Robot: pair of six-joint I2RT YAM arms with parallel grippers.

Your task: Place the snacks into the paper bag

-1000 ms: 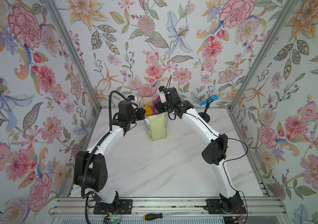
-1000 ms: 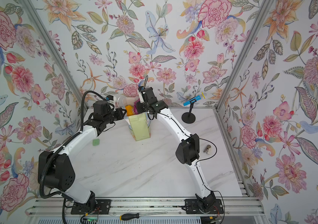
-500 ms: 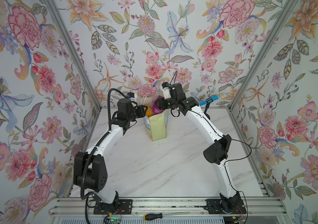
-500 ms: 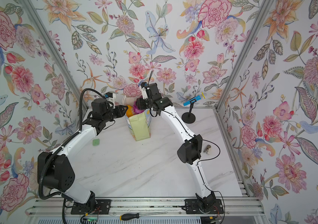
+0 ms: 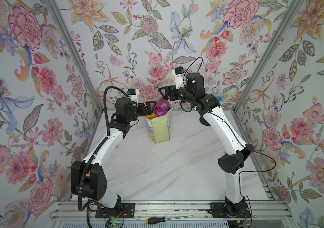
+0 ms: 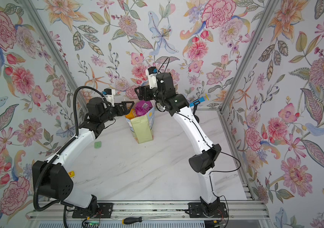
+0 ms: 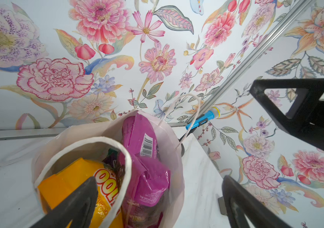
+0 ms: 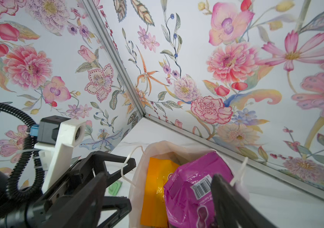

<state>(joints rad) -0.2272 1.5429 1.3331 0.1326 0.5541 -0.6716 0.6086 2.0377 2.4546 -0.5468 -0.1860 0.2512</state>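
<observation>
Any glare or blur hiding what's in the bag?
In both top views: even light, sharp, but the bag is small. Left wrist view: left end effector soft up close, orange packet print legible. Right wrist view: small glints on the purple packet, barcode sharp.

Both top views look steeply down from high above the front rail (image 5: 167, 206), side by side, taking in the whole marble table (image 5: 167, 167) and three flowered walls (image 5: 157, 39). Each wrist camera hangs close over the paper bag (image 7: 90, 132), angled low toward a back corner: left wrist toward the right one, right wrist toward the left. All four share the bag's open mouth.
</observation>
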